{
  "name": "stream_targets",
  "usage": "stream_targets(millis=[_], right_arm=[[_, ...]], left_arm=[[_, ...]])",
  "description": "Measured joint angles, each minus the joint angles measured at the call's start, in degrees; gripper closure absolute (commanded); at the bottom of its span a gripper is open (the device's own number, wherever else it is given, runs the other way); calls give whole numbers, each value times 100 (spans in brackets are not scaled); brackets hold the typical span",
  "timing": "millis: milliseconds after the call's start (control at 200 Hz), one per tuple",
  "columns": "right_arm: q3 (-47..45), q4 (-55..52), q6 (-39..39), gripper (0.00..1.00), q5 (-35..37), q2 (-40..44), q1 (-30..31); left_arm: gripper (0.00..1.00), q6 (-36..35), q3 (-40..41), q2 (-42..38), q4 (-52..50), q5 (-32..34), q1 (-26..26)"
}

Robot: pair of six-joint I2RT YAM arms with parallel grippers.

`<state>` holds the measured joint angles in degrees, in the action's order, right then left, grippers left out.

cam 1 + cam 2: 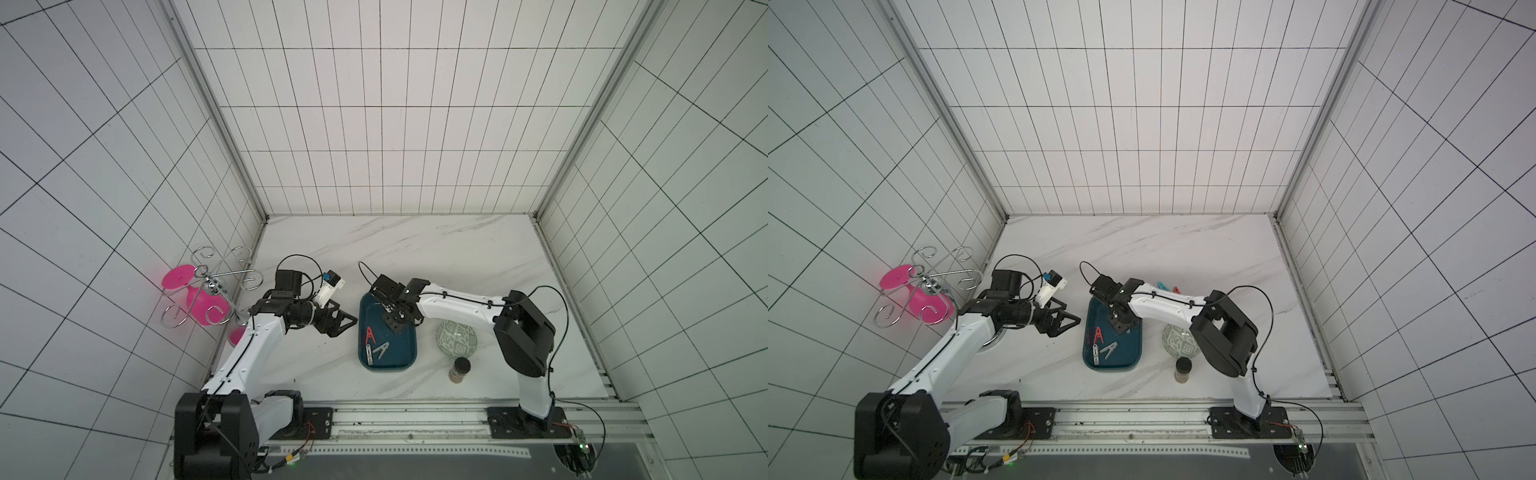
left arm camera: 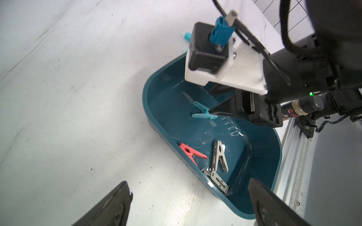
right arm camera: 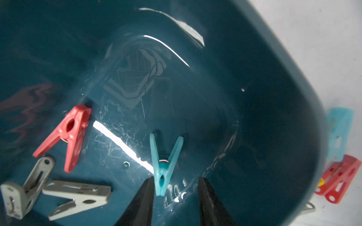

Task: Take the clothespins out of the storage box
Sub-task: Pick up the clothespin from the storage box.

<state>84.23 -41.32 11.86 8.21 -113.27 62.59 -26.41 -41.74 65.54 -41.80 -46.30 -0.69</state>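
White marbled bench (image 1: 415,249) carries a round green-and-white patterned bowl (image 1: 457,338) with a small dark-lidded jar (image 1: 459,370) upright just beside it on the near side, and at the left edge a curled wire rack (image 1: 216,282) with a pink goblet (image 1: 195,303) among its arms.

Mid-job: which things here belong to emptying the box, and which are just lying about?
Job: storage box, light blue clothespin, red clothespin, grey clothespins, clothespins already out, right gripper.
Lying about: patterned bowl, jar, pink glass, wire rack.
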Motion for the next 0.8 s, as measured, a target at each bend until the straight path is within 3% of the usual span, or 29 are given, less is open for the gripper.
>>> stream_targets(millis=[395, 625, 805], right_arm=[[273, -184, 151, 59, 33, -573, 20], [358, -184, 151, 74, -39, -632, 20], [358, -164, 138, 78, -48, -621, 44]], left_arm=[[5, 2, -2, 0, 2, 0, 0], [5, 2, -2, 0, 2, 0, 0], [5, 2, 0, 0, 2, 0, 0]])
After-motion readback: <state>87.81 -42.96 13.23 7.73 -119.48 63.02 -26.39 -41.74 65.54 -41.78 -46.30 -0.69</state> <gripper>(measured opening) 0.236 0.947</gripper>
